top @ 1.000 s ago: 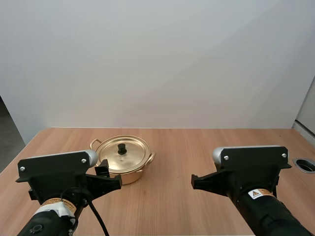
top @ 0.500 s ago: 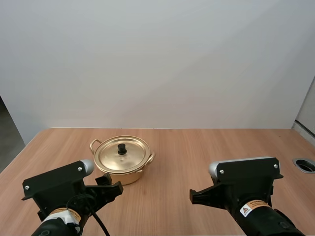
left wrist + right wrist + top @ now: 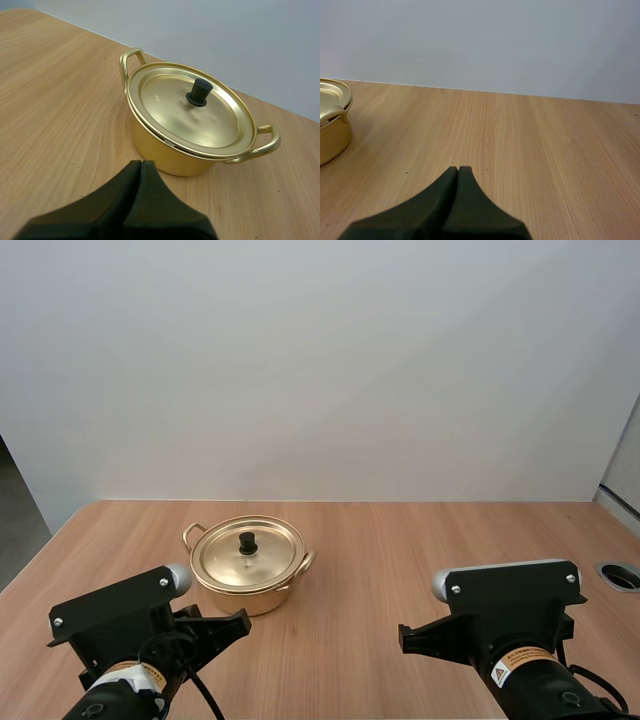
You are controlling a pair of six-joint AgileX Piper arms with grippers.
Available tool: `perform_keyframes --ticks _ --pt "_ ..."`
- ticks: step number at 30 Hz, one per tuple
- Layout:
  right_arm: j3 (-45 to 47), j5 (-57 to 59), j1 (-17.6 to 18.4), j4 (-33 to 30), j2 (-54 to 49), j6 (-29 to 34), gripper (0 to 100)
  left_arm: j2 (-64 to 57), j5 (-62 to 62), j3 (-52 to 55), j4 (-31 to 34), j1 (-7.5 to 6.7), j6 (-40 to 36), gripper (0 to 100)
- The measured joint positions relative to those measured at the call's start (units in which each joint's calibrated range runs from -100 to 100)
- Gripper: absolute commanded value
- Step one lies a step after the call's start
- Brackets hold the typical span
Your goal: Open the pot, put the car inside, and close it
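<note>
Gold pot (image 3: 248, 575), upright at the surface's (image 3: 400, 560) 10 o'clock, lid (image 3: 228, 558) seated flat, black knob (image 3: 248, 541) centered, handles (image 3: 193, 532) at 10 and 4.

Slim pickings for reading. On the right arm (image 3: 545, 695), near the table's near edge, a white sticker (image 3: 512, 671) shows a red warning triangle, its print too small to read. On the left arm (image 3: 105, 698) a yellow band (image 3: 127, 672) bears illegible dark lettering. The pot lid (image 3: 200, 122) carries a faint stamp (image 3: 156, 97), also unreadable.
</note>
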Motion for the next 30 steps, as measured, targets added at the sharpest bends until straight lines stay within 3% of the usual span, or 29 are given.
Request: perform_keyframes --ticks 8,14,25,30 --pt "0.0 0.0 0.0 0.0 0.0 0.0 0 0.0 -0.2 0.0 -3.85 0.0 4.81 0" --pt "0.0 0.0 0.0 0.0 0.0 0.0 0 0.0 -0.72 0.0 -3.77 0.0 4.77 0" --pt "0.0 0.0 0.0 0.0 0.0 0.0 0 0.0 -17.14 0.0 -1.97 0.0 11.49 0" --pt "0.0 0.0 0.0 0.0 0.0 0.0 0 0.0 -13.73 0.07 -2.6 0.0 11.16 0"
